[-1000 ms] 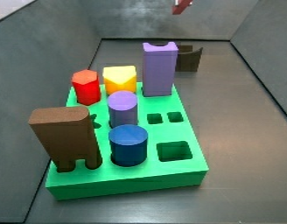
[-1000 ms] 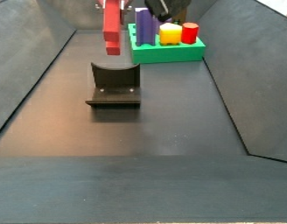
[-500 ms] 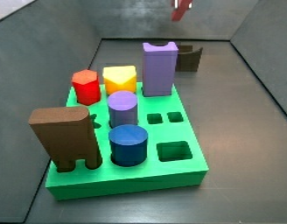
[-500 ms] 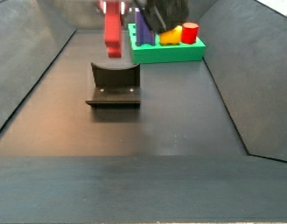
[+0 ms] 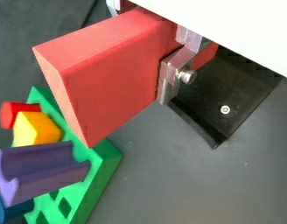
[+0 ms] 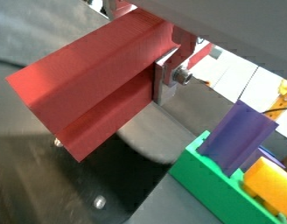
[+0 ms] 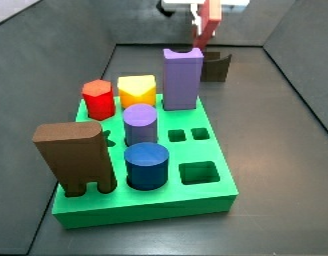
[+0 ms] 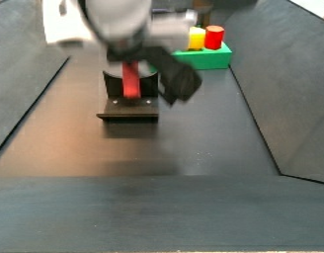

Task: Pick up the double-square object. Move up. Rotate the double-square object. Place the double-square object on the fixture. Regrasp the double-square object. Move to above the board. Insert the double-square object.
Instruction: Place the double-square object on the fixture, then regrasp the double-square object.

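My gripper (image 7: 204,14) is shut on the double-square object (image 7: 203,30), a flat salmon block held tilted. In a side view the double-square object (image 8: 130,81) hangs right over the dark fixture (image 8: 129,103); whether they touch I cannot tell. The fixture (image 7: 218,66) stands behind the green board (image 7: 153,210). In both wrist views the salmon block (image 5: 105,79) (image 6: 94,87) fills the space between the jaws, with one silver finger (image 5: 175,74) (image 6: 170,77) flat against its side and the other mostly hidden. The fixture (image 5: 227,96) lies beneath the block.
On the board stand a tall purple block (image 7: 182,78), a yellow block (image 7: 137,90), a red hexagonal peg (image 7: 97,98), a purple cylinder (image 7: 140,125), a blue cylinder (image 7: 147,165) and a big brown notched block (image 7: 73,155). Dark sloping walls (image 8: 33,89) enclose the floor.
The gripper has come down with the double-square object, from high above the floor to just over the fixture. The board and its pegs have not moved.
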You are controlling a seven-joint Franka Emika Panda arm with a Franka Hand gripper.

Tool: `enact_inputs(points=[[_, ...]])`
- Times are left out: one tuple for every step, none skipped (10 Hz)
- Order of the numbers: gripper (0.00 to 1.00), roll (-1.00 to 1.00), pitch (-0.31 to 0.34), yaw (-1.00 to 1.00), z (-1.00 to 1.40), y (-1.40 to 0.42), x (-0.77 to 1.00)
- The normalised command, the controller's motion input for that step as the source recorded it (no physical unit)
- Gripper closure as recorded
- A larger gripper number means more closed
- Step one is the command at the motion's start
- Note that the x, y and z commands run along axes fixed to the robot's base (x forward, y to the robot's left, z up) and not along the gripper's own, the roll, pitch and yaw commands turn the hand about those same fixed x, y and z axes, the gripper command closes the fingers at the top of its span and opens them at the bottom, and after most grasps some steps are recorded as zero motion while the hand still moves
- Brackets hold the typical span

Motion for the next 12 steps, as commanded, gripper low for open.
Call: enact_inputs(points=[[1.0,-0.22,0.093,-0.21,-1.0,0.13,0.2],[1.0,-0.16,0.055,-0.21,-0.9,0.12,0.18],[1.0,-0.15,0.005,-0.19,-0.62,0.09,0.13],[1.0,-0.12,-0.02,-0.17,-0.48,0.12,0.1],[1.0,-0.11,-0.031,-0.15,-0.48,0.11,0.08],[1.0,-0.1,-0.034,-0.11,-0.48,0.11,0.08],[1.0,-0.1,-0.034,-0.09,-0.48,0.11,0.08],[1.0,-0.11,-0.034,-0.07,-0.48,0.11,0.08],[1.0,0.0,0.0,0.0,-0.17,-0.5,0.0],[0.0,0.0,0.0,0.0,0.0,0.0,0.0],[0.0,0.02,-0.017,0.01,1.0,0.0,0.0],[0.0,0.03,-0.013,0.01,1.0,0.0,0.0]])
